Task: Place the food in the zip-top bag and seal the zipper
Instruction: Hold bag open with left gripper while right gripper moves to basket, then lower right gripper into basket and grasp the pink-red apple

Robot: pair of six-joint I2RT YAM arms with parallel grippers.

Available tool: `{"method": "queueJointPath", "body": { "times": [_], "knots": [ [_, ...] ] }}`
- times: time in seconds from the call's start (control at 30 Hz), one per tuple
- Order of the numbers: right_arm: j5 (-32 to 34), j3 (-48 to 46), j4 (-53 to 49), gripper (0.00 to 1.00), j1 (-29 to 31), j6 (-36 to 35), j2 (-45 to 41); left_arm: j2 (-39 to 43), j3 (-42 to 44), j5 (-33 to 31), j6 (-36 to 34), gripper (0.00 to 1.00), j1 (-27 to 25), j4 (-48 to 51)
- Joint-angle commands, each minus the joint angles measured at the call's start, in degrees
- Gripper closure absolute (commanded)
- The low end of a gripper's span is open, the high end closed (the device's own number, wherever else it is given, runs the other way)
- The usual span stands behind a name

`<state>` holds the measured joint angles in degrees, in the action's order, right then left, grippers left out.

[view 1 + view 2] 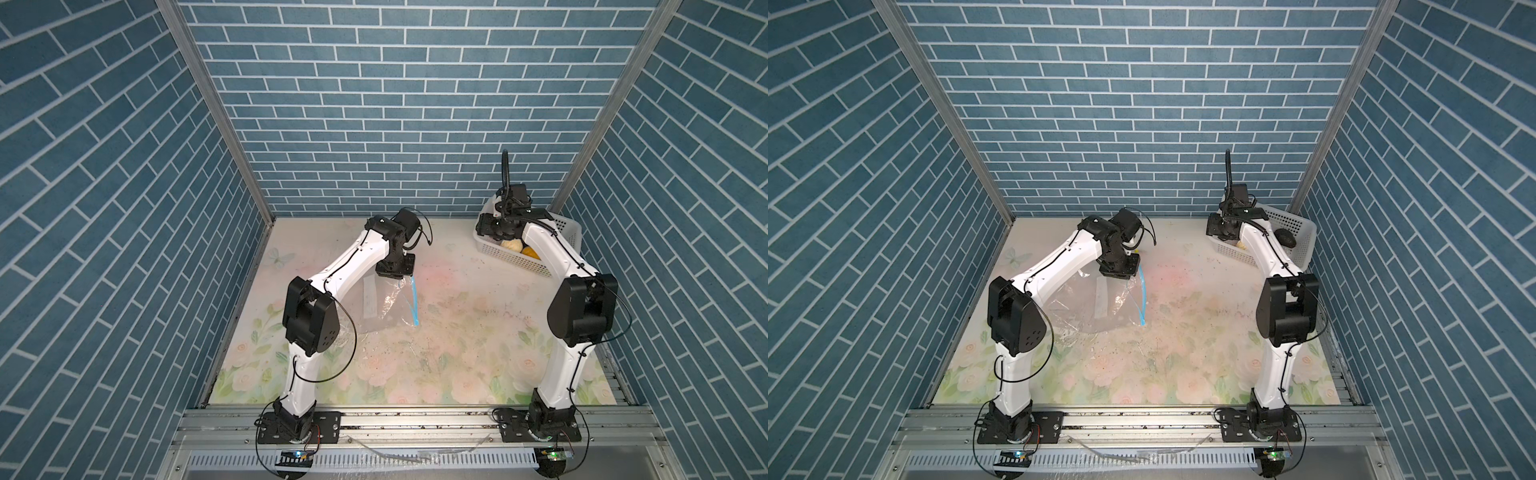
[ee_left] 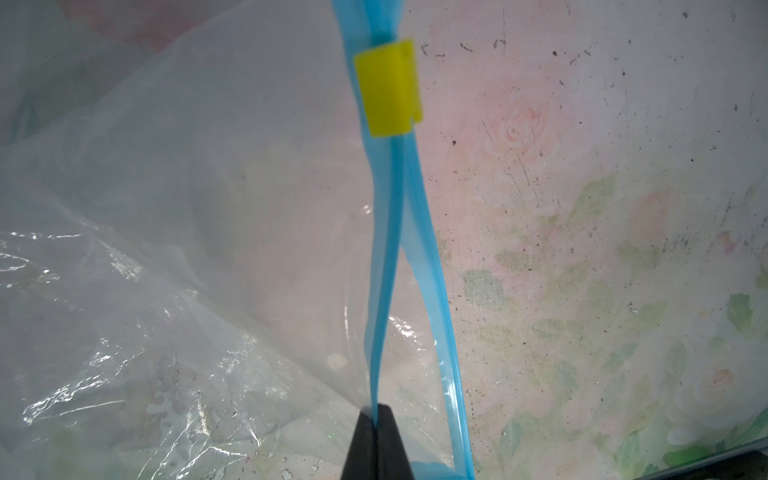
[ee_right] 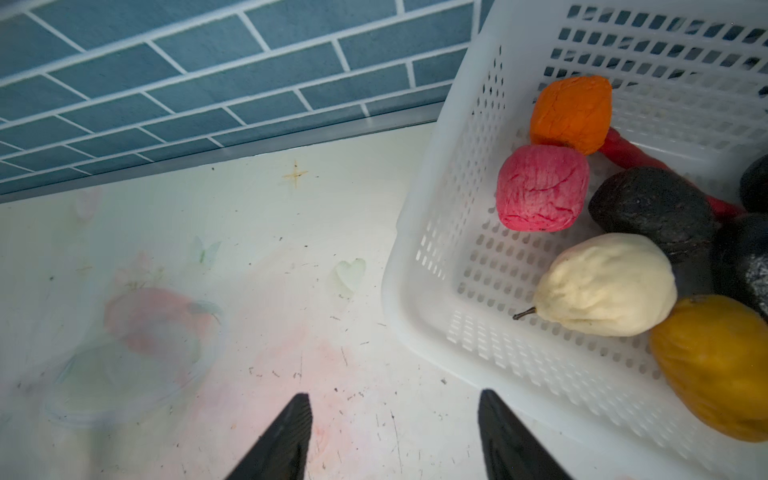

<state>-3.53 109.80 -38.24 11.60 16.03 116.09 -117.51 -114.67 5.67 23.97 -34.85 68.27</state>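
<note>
Because your left gripper (image 2: 377, 409) pinches one zipper (image 2: 384, 257) lip, the zip-top bag (image 1: 388, 305) gapes. Right gripper (image 3: 395, 392) spread, empty; food (image 1: 512, 246) at bag's 2 o'clock.

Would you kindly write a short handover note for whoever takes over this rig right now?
Left hand: shut on one lip of the zipper, holding the mouth of the bag apart; the yellow slider sits on the zipper.
Right hand: open, empty, over the table beside the basket.
In the basket: pink piece, orange piece, cream piece, yellow piece, black lumps, red strip. Nothing shows in the bag.
Done: bag mouth held open.
Left: move every piece into the bag, then seal the zipper.
</note>
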Motion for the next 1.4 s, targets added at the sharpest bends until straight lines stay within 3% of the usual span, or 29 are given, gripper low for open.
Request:
{"method": "queueJointPath", "body": {
  "times": [0.0,0.3,0.6,1.07,1.37],
  "knots": [
    [2.03,9.84,-9.66,0.28,0.30,-4.49,6.77,-1.14,-1.94,0.81,-1.02,1.00,0.47,0.98],
    [-0.89,25.98,-14.43,0.27,0.26,-4.76,20.03,-2.01,-2.54,0.74,-1.89,1.00,0.75,1.34],
    [-6.50,30.13,-19.64,0.45,1.31,-5.98,24.43,-1.27,-0.58,1.00,-2.39,1.00,1.25,0.90],
    [-7.21,16.96,-19.68,0.58,5.70,-9.90,14.32,0.00,0.43,2.24,-1.86,1.00,1.21,0.28],
    [-5.04,4.60,-20.89,0.62,9.05,-17.57,6.11,0.73,0.40,2.67,-1.82,1.00,1.19,0.64]
  ]
}}
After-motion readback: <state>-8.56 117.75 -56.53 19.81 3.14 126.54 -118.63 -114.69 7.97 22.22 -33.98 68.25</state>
